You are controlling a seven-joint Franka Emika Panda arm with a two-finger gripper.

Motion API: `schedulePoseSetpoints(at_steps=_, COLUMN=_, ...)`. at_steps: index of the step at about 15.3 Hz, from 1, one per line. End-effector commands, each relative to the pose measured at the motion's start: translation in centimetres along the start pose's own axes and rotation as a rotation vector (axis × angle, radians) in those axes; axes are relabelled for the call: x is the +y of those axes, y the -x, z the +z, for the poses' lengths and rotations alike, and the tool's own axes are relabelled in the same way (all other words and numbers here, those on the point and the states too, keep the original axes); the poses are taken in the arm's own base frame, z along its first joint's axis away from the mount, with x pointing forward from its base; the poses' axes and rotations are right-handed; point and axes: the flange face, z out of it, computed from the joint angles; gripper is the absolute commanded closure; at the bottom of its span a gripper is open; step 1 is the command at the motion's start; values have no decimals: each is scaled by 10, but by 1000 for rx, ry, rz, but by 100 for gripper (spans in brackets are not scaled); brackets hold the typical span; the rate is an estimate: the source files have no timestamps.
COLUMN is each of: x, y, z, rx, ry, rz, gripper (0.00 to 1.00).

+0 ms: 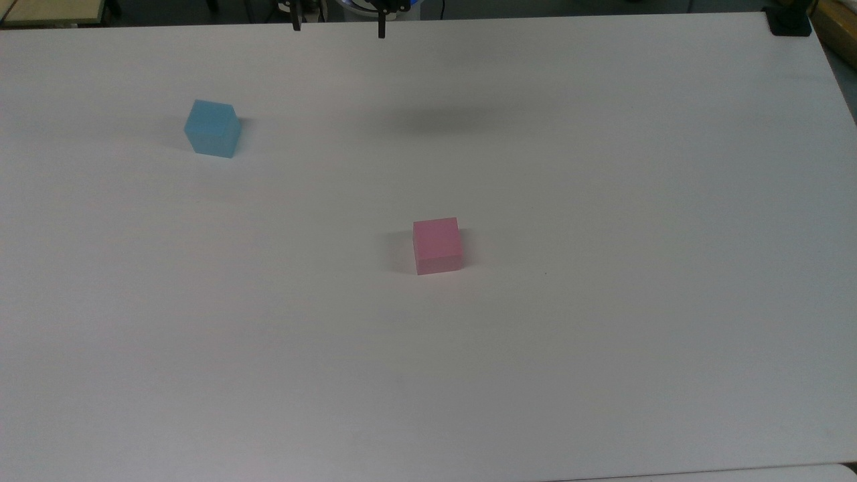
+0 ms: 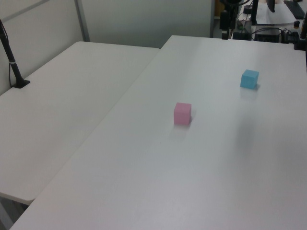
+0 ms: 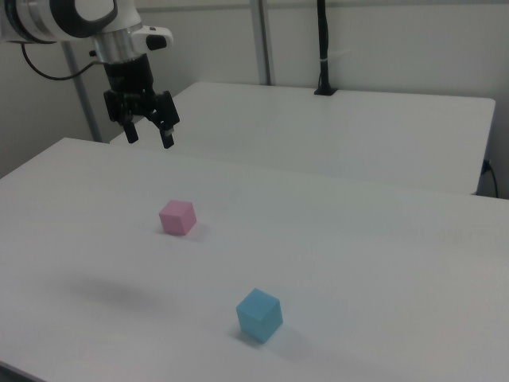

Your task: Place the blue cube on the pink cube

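Observation:
The blue cube (image 1: 213, 128) rests on the white table at the top view's upper left; it also shows as the blue cube (image 2: 249, 79) and the blue cube (image 3: 259, 315). Near the table's middle sits the pink cube (image 1: 437, 245), also the pink cube (image 2: 183, 113) and the pink cube (image 3: 177, 217). The two cubes are far apart. My gripper (image 3: 149, 136) hangs high above the table, open and holding nothing, up and left of the pink cube in the right view. Its fingertips (image 1: 381, 31) poke in at the top view's upper edge.
A second white table (image 2: 62, 105) adjoins the work table on the left view's left. A black post (image 3: 324, 48) stands on it. A black clamp (image 1: 789, 23) sits at the top view's upper right corner. Cables and equipment lie beyond the table's far edge.

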Motion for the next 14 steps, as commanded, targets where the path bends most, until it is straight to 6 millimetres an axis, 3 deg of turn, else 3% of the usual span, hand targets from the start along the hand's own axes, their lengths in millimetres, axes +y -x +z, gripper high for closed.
schedulePoseSetpoints(at_steps=1, x=-5, y=0, z=3, rx=-8, ry=-14, rz=8, gripper=0)
schedulePoseSetpoints(at_steps=9, x=3, y=2, z=0, rx=-5, ry=-15, rz=14, gripper=0)
schedulePoseSetpoints(at_steps=12, x=23, y=9, z=-4, rx=-13, ry=-17, rz=41, gripper=0)
schedulePoseSetpoints(at_steps=14, x=54, y=12, z=-6, rx=-9, ry=-18, rz=91, gripper=0)
